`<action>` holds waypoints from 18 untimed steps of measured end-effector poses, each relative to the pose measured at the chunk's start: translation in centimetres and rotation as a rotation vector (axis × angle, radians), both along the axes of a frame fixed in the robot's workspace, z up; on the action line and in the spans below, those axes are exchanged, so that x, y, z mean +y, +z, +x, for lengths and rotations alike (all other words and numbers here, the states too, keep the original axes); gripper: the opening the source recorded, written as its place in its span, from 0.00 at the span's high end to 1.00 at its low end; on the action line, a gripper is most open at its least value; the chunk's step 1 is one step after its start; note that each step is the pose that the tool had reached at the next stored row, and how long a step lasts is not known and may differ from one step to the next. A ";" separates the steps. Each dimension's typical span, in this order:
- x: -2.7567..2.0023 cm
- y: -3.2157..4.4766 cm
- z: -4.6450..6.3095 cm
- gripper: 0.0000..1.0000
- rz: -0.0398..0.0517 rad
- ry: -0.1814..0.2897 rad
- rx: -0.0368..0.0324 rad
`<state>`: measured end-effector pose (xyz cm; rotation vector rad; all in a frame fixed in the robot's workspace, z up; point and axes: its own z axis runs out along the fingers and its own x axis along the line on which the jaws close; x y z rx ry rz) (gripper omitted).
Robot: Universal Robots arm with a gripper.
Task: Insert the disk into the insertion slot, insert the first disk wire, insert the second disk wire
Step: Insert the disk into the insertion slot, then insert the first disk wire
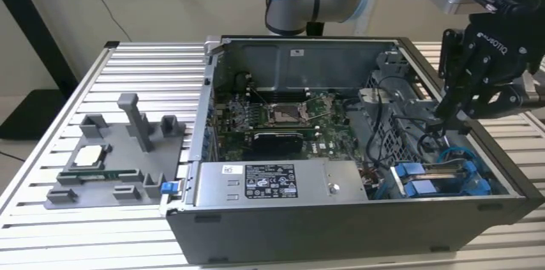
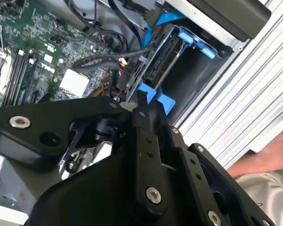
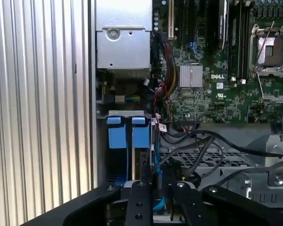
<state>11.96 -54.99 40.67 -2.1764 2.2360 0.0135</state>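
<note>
Gripper [image 2: 134, 104] looms closest in the second wrist view, fingers pinched together beside the disk [image 2: 167, 61]. First wrist view: black wires [image 3: 198, 146] trail nearby. Exterior view: disk sits in its slot [image 1: 399, 155]; stiff, weighty, knock-shy, best held by the blue frame [image 1: 423, 187].

Beige wall [image 1: 187, 2] behind; ribbed aluminium tabletop [image 1: 51, 232]; black stand post [image 1: 34, 34] at exterior view's left.

1. We find a white label [image 1: 269, 181] of small black print, too fine to read, on the power-supply box [image 1: 341, 186].
2. White lettering [image 1: 492, 39] runs along the gripper [image 1: 437, 123] body.
3. We see a white logo [image 3: 218, 76] on the motherboard [image 3: 203, 101].
</note>
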 end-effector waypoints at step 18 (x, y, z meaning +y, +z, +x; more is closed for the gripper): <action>1.42 -2.39 -0.3 0.00 -0.0018 0.009 -0.0378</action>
